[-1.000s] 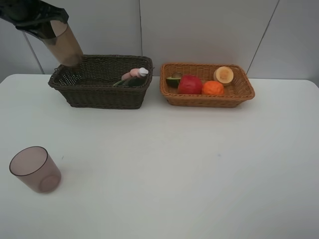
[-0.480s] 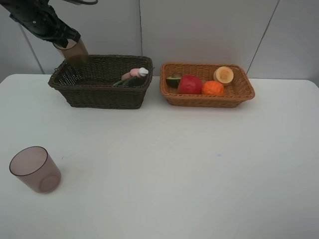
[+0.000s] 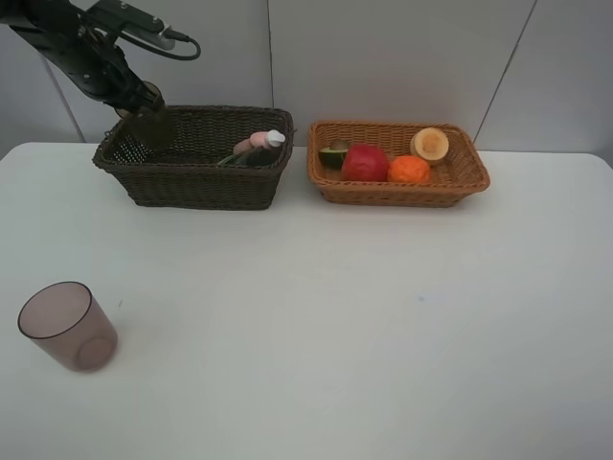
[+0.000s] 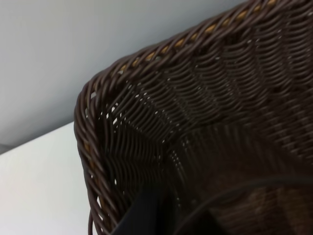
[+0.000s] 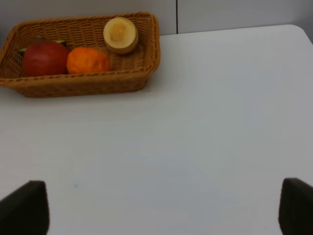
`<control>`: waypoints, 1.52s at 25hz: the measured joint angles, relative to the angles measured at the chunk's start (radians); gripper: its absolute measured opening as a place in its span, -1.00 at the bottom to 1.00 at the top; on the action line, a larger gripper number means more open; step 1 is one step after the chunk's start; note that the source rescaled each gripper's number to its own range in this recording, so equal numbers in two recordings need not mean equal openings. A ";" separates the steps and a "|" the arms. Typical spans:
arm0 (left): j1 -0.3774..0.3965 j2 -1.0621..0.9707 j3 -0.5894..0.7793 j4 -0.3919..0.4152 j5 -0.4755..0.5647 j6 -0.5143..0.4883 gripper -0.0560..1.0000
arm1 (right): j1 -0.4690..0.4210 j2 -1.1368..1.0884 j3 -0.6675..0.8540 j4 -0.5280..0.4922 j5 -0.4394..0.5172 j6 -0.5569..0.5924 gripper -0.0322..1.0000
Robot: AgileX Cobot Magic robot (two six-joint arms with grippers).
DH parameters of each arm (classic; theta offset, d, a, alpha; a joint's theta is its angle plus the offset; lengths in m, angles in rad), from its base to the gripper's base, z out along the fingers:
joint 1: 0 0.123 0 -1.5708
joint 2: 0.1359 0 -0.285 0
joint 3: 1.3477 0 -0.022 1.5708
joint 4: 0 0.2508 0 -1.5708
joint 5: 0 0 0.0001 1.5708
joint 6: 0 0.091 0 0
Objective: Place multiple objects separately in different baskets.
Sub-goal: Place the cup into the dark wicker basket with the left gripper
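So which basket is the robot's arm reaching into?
The dark brown basket, the deeper one holding the bottles. The left gripper is above its far corner, with the held cup reaching down inside; the light tan basket holds only fruit.

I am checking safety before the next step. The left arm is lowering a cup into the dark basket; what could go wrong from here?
1. The left gripper holds the translucent brownish cup close to a corner of the dark brown wicker basket; it may catch the rim or shift the basket.
2. If released tilted, the cup might tip toward the pink spray bottle.
3. A second brownish cup stands near the white table's front edge and could be knocked off when grasped.
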 joint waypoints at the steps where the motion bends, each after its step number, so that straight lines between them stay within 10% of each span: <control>1: 0.000 0.006 0.000 0.000 0.000 0.000 -0.83 | 0.000 0.000 0.000 0.000 0.000 0.000 0.97; 17: 0.001 0.026 0.000 0.003 -0.002 0.001 -0.79 | 0.000 0.000 0.000 0.001 0.000 0.000 0.97; 27: 0.001 0.026 0.000 0.003 -0.001 0.026 0.70 | 0.000 0.000 0.000 0.001 0.000 0.000 0.97; 38: 0.001 0.026 0.000 0.004 0.022 0.046 0.80 | 0.000 0.000 0.000 0.000 0.000 0.000 0.97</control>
